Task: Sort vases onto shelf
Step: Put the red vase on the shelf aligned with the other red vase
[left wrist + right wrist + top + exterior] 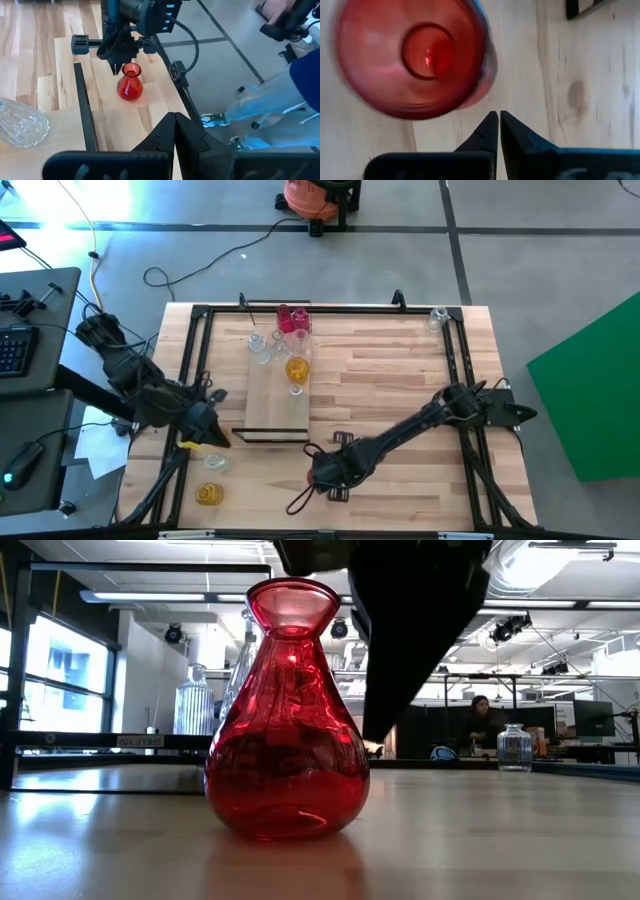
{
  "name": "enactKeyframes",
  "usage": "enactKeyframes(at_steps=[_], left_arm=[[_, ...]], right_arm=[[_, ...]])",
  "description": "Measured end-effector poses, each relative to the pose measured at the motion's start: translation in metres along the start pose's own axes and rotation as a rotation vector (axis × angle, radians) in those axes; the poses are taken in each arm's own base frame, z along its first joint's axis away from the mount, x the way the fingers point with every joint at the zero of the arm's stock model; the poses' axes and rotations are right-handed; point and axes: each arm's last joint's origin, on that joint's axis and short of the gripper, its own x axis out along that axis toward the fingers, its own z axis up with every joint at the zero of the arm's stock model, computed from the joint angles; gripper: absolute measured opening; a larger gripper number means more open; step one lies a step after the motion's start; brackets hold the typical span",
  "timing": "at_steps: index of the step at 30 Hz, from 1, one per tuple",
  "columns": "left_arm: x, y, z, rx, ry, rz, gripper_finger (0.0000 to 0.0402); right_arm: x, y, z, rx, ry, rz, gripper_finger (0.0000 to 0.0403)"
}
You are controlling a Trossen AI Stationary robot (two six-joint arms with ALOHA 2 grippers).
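Note:
A red vase [287, 710] stands upright on its base on the tabletop near the front edge; from above its round mouth [426, 51] shows. My right gripper [495, 120] is shut and points down close beside the vase's body, with a thin gap between them; it also shows above the vase in the left wrist view [117, 62] and at the front middle in the high view [325, 470]. My left gripper [175, 125] is shut on nothing, over the table's front left [215, 435]. The shelf [275, 395] bears red [290, 318], clear [260, 345] and amber [297, 368] vases at its far end.
An amber vase [208, 493] and a clear vase [215, 463] stand at the front left, and another clear vase [437, 318] at the far right corner. A black frame [455, 360] runs around the tabletop. A person in blue [280, 100] stands beyond the table's near edge.

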Motion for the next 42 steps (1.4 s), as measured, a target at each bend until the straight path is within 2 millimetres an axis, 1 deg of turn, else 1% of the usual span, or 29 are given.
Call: enactKeyframes(at_steps=[7,11,17,31,37,42], left_arm=[[-0.003,0.0,-0.003,-0.004,0.017,0.0,0.0],[-0.003,0.001,-0.004,-0.003,0.026,0.004,0.0],[-0.003,0.001,-0.004,-0.003,0.026,0.005,0.0],[-0.003,0.001,-0.004,0.004,0.025,0.008,0.0],[-0.003,0.001,-0.004,0.004,0.025,0.009,0.0],[-0.002,0.001,-0.003,0.003,0.023,0.013,0.0]], right_arm=[[-0.001,0.005,-0.002,0.038,0.022,0.049,0.0],[-0.002,0.011,0.0,0.041,-0.007,0.089,0.0],[-0.003,0.013,0.006,0.065,-0.071,0.114,0.0],[-0.003,0.002,0.032,0.078,-0.229,0.188,0.0],[-0.007,0.003,0.044,0.085,-0.321,0.252,0.0],[-0.006,0.007,0.047,0.077,-0.339,0.329,0.0]])
